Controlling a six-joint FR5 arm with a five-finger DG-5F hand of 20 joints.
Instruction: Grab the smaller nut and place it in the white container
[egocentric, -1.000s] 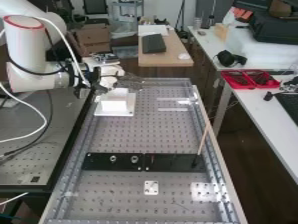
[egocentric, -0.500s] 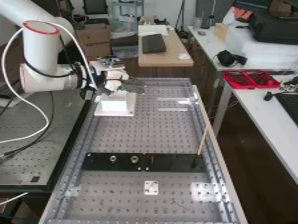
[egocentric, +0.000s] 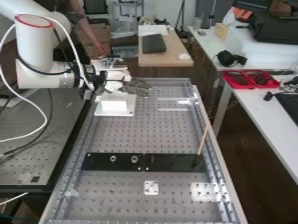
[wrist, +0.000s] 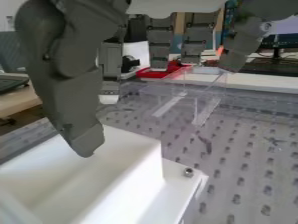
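- Step in hand, as we judge it: the release at the white container (egocentric: 114, 106), or just after it. The hand (egocentric: 136, 88) is over and beside the container in the upper left of the high view, at the end of the white arm (egocentric: 41, 52).
- Fingers (wrist: 159, 42) spread wide and fairly straight, thumb (wrist: 73, 95) well apart from them, nothing held in the gap.
- Smaller nut: we cannot tell where it lies; our guess is inside the container.
- Next move, our judgement: check the container floor for the nut, then lift the hand straight up so that the thumb does not catch the rim, and draw it clear.
- Left of centre, low in the high view: larger nut (egocentric: 113, 159) and bearing (egocentric: 134, 159) upright on the flat black bar (egocentric: 176, 162), side by side, apart. We would leave both alone.
- Container: matt white, smooth, plastic-looking; straight-walled box on a flat square-cornered plate, a small round metal fastener (wrist: 188, 172) near one corner.
- Hand: dark grey, hard-shelled, blocky segments, the thumb narrowing to a blunt tip.
- Bench (egocentric: 126, 135): grey metal, dotted with regular rows of holes.
- Right of centre: thin wooden-looking stick (egocentric: 203, 140), leaning, its foot at the bar.
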